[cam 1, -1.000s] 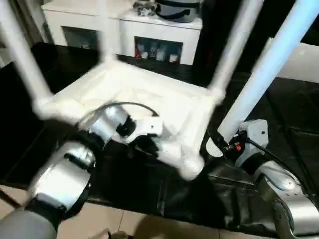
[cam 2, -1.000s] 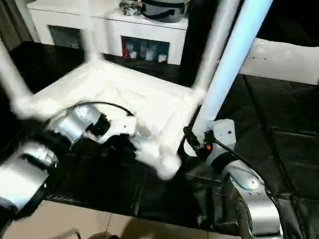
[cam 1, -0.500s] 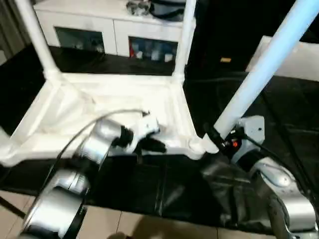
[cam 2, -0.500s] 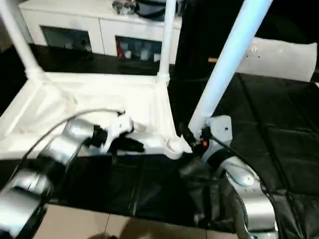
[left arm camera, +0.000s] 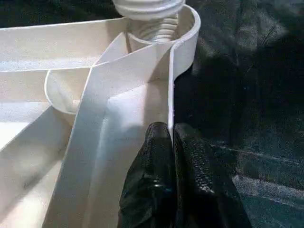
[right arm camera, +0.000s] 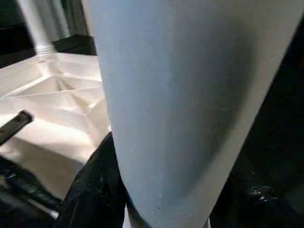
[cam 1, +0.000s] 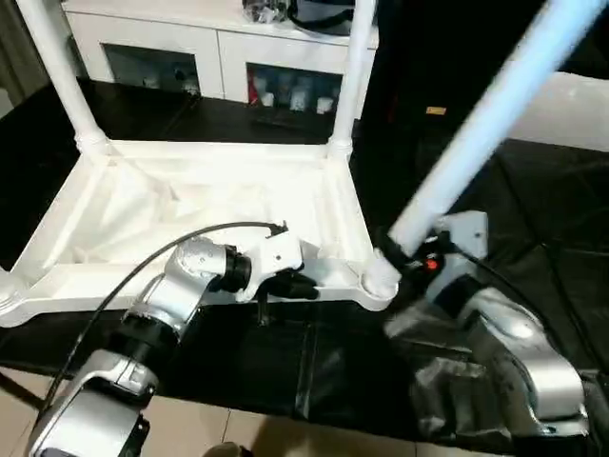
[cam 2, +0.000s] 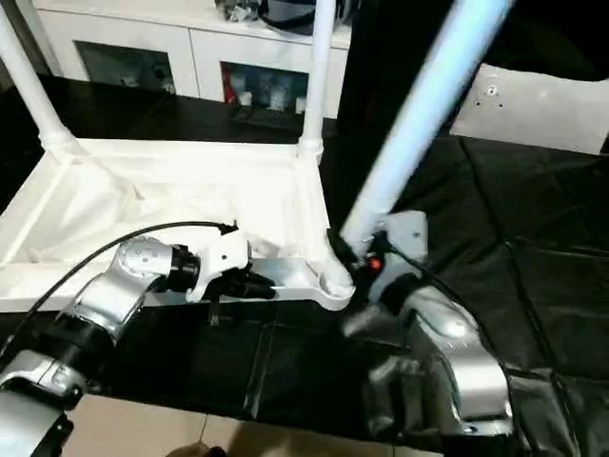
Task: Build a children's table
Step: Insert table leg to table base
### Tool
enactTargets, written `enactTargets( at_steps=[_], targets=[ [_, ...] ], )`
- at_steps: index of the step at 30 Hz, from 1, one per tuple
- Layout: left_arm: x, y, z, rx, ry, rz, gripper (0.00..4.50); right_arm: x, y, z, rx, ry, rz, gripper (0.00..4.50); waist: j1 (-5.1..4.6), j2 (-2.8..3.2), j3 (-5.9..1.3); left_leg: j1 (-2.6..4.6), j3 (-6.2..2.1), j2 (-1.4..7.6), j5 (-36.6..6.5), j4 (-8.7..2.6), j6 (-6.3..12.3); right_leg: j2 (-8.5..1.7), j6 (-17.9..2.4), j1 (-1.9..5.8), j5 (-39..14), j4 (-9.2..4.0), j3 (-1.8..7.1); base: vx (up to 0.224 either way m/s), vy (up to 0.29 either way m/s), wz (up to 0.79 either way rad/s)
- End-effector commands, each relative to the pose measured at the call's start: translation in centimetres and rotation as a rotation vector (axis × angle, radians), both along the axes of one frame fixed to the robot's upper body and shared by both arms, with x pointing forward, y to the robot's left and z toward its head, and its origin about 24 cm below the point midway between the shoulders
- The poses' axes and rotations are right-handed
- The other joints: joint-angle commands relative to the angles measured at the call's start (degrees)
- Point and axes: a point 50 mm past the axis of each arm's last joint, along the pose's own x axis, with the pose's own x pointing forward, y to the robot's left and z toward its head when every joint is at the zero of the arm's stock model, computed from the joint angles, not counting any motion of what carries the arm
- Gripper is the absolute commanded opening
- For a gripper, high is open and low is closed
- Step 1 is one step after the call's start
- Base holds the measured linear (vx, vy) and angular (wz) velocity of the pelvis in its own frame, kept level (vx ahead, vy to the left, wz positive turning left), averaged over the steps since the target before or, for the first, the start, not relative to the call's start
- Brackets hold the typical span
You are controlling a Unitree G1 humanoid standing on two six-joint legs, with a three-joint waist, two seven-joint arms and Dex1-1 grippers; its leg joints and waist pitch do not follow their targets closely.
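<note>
The children's table top (cam 1: 190, 200) lies upside down on the black mat, ribs facing up. Two white legs (cam 1: 62, 81) (cam 1: 350, 76) stand upright in its far corner sockets. My left gripper (cam 1: 304, 286) is shut on the thin near rim (left arm camera: 170, 95) of the top, close to the near-right corner socket (left arm camera: 183, 42). My right gripper (cam 1: 419, 262) is shut on another long white leg (cam 1: 485, 124), which leans to the right. That leg's threaded lower end (left arm camera: 152, 23) sits at the near-right socket. Black fingers (right arm camera: 95, 190) wrap its shaft.
A white cabinet with glass doors (cam 1: 219, 57) stands behind the table top, with a pot (cam 1: 324, 11) on it. A flat white panel (cam 2: 542, 105) lies at the right on the black mat (cam 1: 285, 362). Pale floor tiles (cam 1: 238, 428) show at the near edge.
The table top has come down from a tilt and lies flat. The held leg now leans further right, and its lower end has shifted onto the near-right socket. The left gripper keeps its hold.
</note>
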Motion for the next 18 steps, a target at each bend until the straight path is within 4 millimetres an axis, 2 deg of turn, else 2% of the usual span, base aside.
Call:
enactTargets(
  at_steps=[1, 2, 4, 5, 8, 11, 15, 16, 17, 18],
  targets=[
    [-0.3, 1.2, -1.0, 0.055, 0.049, 0.044, 0.00, 0.5, -0.2, 0.8, -0.009, -0.029, 0.007, 1.88, 0.41, -0.05, -2.87, 1.95, -1.82, 4.92, -9.0, -3.98, 3.02, -5.62, -14.1, 0.58, 6.8, -3.85, 1.82, 0.000, 0.000, 0.00],
    [-0.3, 1.0, -0.8, 0.034, 0.050, 0.047, 0.00, 0.5, -0.2, 0.9, -0.007, -0.029, 0.010, 1.88, 0.47, 0.02, -2.94, 1.94, -1.83, 4.88, -8.5, -3.89, 3.16, -5.65, -14.2, 0.62, 7.3, -3.78, 1.80, 0.000, 0.000, 0.00],
    [-0.4, 0.8, -0.4, 0.003, 0.053, 0.033, 0.45, 0.5, -0.2, 0.9, -0.002, -0.028, 0.013, 1.88, 0.48, 0.01, -2.99, 1.83, -1.77, 4.80, -7.3, -3.74, 3.65, -5.68, -14.3, 0.71, 8.8, -3.63, 1.81, 0.000, 0.000, 0.00],
    [-0.6, 0.8, -0.1, -0.015, 0.082, 0.029, 0.45, 0.5, -0.3, 1.0, 0.004, -0.028, 0.014, 1.88, 0.47, -0.13, -2.99, 1.83, -1.68, 4.74, -7.0, -3.63, 4.07, -5.63, -14.3, 0.68, 9.4, -3.65, 1.83, 0.000, 0.000, 0.00],
    [-0.7, 0.6, 0.1, -0.028, 0.089, 0.020, 0.59, 0.4, -0.4, 0.9, 0.008, -0.027, 0.009, 1.88, 0.70, 0.04, -3.32, 1.92, -1.65, 4.73, -4.7, -3.29, 5.04, -5.46, -14.5, 0.66, 12.5, -3.22, 1.74, 0.000, 0.000, 0.00],
    [-1.0, 0.3, 0.3, -0.033, 0.089, 0.001, 0.96, 0.2, -0.4, 0.7, 0.005, -0.022, 0.007, 1.88, 0.96, 0.04, -3.45, 1.72, -1.66, 4.77, -2.6, -3.09, 6.14, -5.37, -14.4, 0.63, 16.2, -2.79, 1.59, 0.000, 0.000, 0.00],
    [-0.9, -0.5, 0.2, -0.024, 0.053, 0.010, 1.08, -0.4, -0.1, 0.4, 0.009, -0.012, 0.001, 1.88, 1.11, 0.17, -3.20, 1.86, -1.65, 4.87, -6.2, -3.34, 5.06, -5.44, -14.3, 0.40, 12.2, -3.21, 1.58, 0.000, 0.000, 0.00],
    [-0.8, -0.6, 0.2, -0.026, 0.056, 0.012, 1.25, -0.5, -0.1, 0.3, 0.009, -0.011, 0.001, 1.88, 1.11, 0.11, -3.15, 1.77, -1.70, 4.87, -6.7, -3.43, 4.83, -5.50, -14.2, 0.46, 11.4, -3.28, 1.60, 0.000, 0.000, 0.00],
    [-0.8, -0.8, 0.2, -0.028, 0.062, 0.017, 1.38, -0.6, 0.0, 0.3, 0.007, -0.010, 0.000, 1.88, 1.16, 0.37, -3.13, 1.85, -1.72, 4.90, -7.6, -3.53, 4.12, -5.52, -14.1, 0.41, 9.8, -3.41, 1.63, 0.000, 0.000, 0.00],
    [-0.8, -0.9, 0.1, -0.028, 0.063, 0.018, 1.43, -0.6, 0.0, 0.3, 0.007, -0.010, 0.000, 1.88, 1.18, 0.25, -3.04, 1.88, -1.71, 4.92, -8.3, -3.64, 3.55, -5.51, -13.9, 0.36, 8.5, -3.57, 1.68, 0.000, 0.000, 0.00]
  ],
)
